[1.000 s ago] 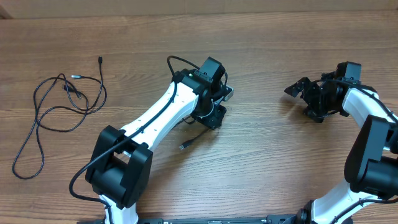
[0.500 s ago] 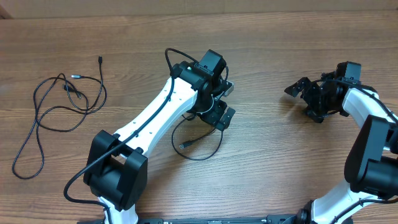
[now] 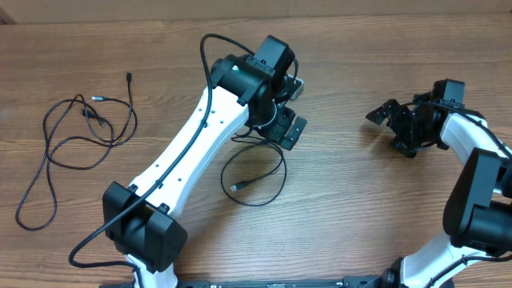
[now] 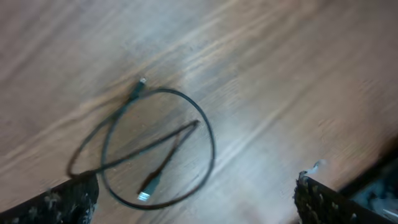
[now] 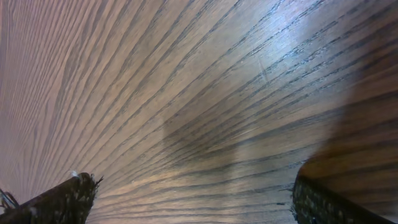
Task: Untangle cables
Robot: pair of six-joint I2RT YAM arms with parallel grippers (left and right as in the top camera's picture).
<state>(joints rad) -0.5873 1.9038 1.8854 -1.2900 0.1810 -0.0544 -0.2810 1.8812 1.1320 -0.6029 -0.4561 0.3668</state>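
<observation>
Brown wood-grain table (image 3: 352, 208) underneath everything. At far left, well apart from both arms: looped cables (image 3: 94, 120), thin and black, lying flat in several overlapping rings, with one long strand trailing toward the near edge and two small plugs poking out at the top. Cannot tell how many cords in that bundle.

Toward the middle, just in front of the left arm's head: single cable (image 3: 238, 187), coiled once into a loose ring on the wood. One plug end tucked inside the ring and the other just outside it in the left wrist view, one tip silvery. Touched by nothing.

Over the far side of that ring, raised off the table: left gripper (image 3: 294, 108), spread wide, holding nothing. Dark fingers (image 4: 68, 202) at the two bottom corners of the wrist view, with the coil between them.

Further right, bare wood. At far right: right gripper (image 3: 390, 130), pointing toward the table's middle, likewise spread wide and empty. Only wood grain and shadow between its fingers in the right wrist view.
</observation>
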